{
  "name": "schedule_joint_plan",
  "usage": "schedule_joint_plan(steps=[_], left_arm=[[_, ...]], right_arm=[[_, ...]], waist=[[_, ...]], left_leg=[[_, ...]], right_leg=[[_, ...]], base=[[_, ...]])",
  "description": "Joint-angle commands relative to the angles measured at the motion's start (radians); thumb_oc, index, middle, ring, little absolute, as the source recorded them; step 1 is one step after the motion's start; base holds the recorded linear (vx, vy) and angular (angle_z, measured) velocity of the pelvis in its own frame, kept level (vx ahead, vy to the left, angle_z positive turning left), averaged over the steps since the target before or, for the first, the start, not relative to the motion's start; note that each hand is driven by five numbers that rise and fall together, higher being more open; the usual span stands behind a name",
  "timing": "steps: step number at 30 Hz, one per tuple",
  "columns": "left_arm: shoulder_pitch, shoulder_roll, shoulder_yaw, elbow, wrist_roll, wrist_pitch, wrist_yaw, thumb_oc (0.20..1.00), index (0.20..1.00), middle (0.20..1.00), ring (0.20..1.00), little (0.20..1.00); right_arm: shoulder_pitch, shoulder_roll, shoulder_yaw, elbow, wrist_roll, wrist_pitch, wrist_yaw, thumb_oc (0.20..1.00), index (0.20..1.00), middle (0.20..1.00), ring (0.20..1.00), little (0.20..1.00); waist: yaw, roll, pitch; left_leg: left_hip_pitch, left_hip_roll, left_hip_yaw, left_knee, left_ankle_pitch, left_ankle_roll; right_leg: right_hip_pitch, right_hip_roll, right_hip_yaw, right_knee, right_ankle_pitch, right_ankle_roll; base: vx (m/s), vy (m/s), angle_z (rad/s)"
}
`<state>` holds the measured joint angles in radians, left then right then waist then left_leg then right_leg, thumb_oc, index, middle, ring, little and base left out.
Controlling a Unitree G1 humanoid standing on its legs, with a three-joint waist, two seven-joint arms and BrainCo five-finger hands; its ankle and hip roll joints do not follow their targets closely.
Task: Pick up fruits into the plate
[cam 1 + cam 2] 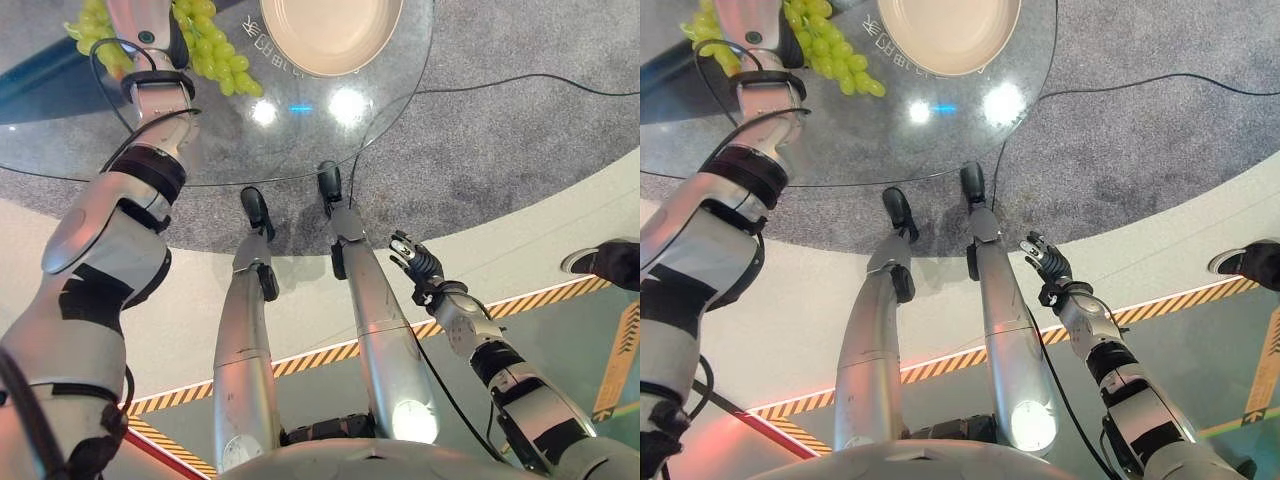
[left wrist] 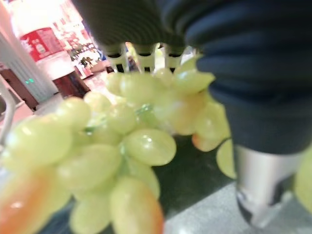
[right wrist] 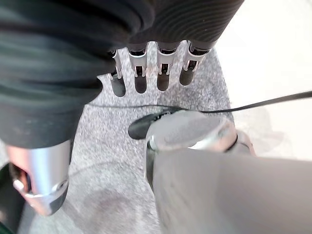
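The left hand (image 2: 253, 97) reaches over the glass table (image 1: 300, 150) into a bunch of green grapes (image 1: 215, 50); whether its fingers grip the fruit I cannot tell. The grapes lie on the table just beside the beige plate (image 1: 335, 35), not in it. The right hand (image 1: 418, 262) hangs low by the robot's side, fingers straight and holding nothing, above the grey carpet (image 1: 520, 140).
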<state>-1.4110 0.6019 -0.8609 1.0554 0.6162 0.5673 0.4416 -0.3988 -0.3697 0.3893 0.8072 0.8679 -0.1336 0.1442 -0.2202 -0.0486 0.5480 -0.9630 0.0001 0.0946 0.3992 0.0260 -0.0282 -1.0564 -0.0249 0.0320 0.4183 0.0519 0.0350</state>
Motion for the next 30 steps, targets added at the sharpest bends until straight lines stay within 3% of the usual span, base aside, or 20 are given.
schedule_joint_plan(steps=[1,2,3,9,17,30], left_arm=[[0.057,0.019,0.028,0.110,0.035,0.017,-0.046,1.000,1.000,1.000,1.000,1.000],[0.055,0.022,0.025,0.118,0.029,0.012,-0.042,1.000,1.000,1.000,1.000,1.000],[0.053,0.026,0.022,0.124,0.026,0.002,-0.042,0.200,0.200,0.200,0.200,0.200],[0.051,0.030,0.015,0.118,0.003,-0.043,-0.062,0.200,0.200,0.200,0.200,0.200],[0.062,0.019,0.010,0.098,-0.014,-0.055,-0.079,0.200,0.200,0.200,0.200,0.200],[0.174,0.026,0.082,-0.035,-0.127,-0.132,-0.053,0.200,0.200,0.200,0.200,0.200]], right_arm=[[0.090,0.006,0.019,-0.046,0.056,-0.021,0.042,1.000,1.000,1.000,1.000,1.000],[0.090,0.005,0.021,-0.047,0.058,-0.021,0.042,1.000,1.000,1.000,1.000,1.000],[0.091,0.005,0.023,-0.051,0.060,-0.021,0.041,1.000,1.000,1.000,1.000,1.000],[0.097,0.004,0.024,-0.074,0.063,-0.022,0.027,1.000,1.000,1.000,1.000,1.000],[0.098,-0.001,0.023,-0.089,0.065,-0.031,0.023,1.000,1.000,1.000,1.000,1.000],[0.130,0.001,0.006,-0.129,0.033,-0.054,0.009,1.000,1.000,1.000,1.000,1.000]], waist=[[0.001,-0.030,-0.028],[0.000,-0.031,-0.028],[-0.001,-0.031,-0.028],[0.000,-0.024,-0.028],[0.004,-0.018,-0.028],[0.038,0.014,-0.028]], left_leg=[[-0.019,-0.036,-0.048,0.057,-0.072,0.003],[-0.020,-0.036,-0.048,0.057,-0.072,0.003],[-0.023,-0.036,-0.048,0.056,-0.072,0.001],[-0.030,-0.037,-0.049,0.051,-0.067,-0.003],[-0.003,-0.042,-0.052,0.036,-0.061,-0.004],[0.166,-0.048,-0.059,-0.062,-0.028,0.004]], right_leg=[[-0.009,0.056,-0.007,0.022,0.004,0.022],[-0.011,0.056,-0.007,0.021,0.005,0.022],[-0.014,0.056,-0.007,0.019,0.006,0.022],[-0.022,0.057,-0.008,0.021,0.006,0.022],[0.002,0.059,-0.011,0.019,0.003,0.022],[0.160,0.070,-0.023,-0.017,-0.014,0.018]], base=[[0.00,-0.011,-0.06],[0.00,0.000,-0.04],[0.00,0.000,0.00],[0.00,0.000,0.00],[0.00,0.000,0.00],[0.00,0.021,0.02]])
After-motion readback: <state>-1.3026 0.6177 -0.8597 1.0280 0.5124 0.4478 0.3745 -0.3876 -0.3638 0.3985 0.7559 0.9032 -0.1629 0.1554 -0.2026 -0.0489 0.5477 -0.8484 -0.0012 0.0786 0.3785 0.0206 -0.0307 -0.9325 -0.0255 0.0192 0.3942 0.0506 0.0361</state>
